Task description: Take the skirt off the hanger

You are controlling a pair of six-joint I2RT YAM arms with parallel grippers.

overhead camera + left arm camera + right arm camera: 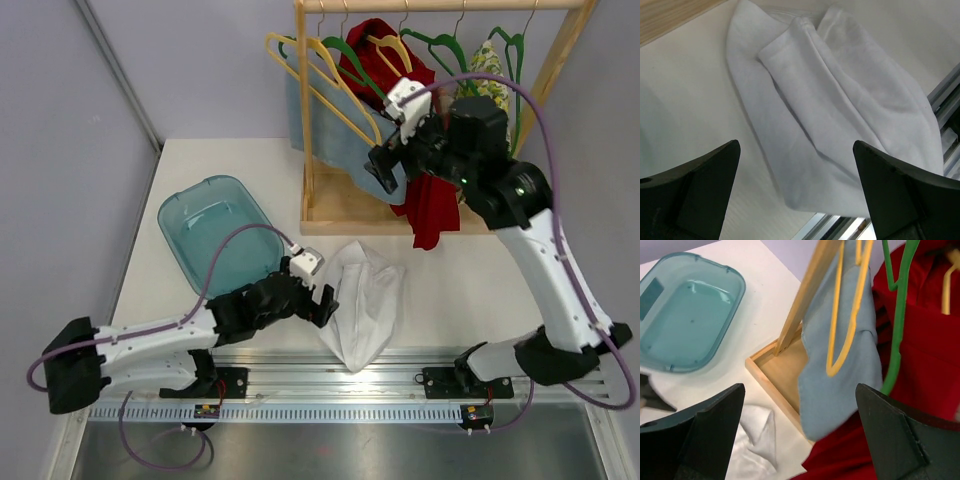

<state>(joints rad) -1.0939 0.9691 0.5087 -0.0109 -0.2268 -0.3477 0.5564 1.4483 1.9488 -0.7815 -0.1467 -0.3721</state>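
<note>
When the scene is looked at from above, the right gripper (383, 168) is up at the wooden rack (340, 208). Its two fingers are wide apart and hold nothing, right beside the blue cloth (330, 125) that hangs behind a yellow hanger (318, 82). That blue cloth looks like the skirt, though it is hard to be sure, and a red cloth (430, 205) hangs just next to it. The left gripper (318, 300) is low over the table (460, 290), also wide open and empty, next to a white cloth (362, 300) lying near the front edge. In the left wrist view, only the white cloth (840, 125) shows between the open fingers (710, 185), and nothing is pinched. In the right wrist view, the blue cloth (840, 370) hangs behind the yellow hanger (850, 320) straight ahead, with a green hanger (897, 335) and the red cloth (930, 355) to its right. To do this step well, the right gripper should likely go for the low edge of the blue cloth and pinch only that. Then it should pull down and away slowly so the hanger does not fall. It should keep off the red cloth and the green hanger, or they may come along too.
</note>
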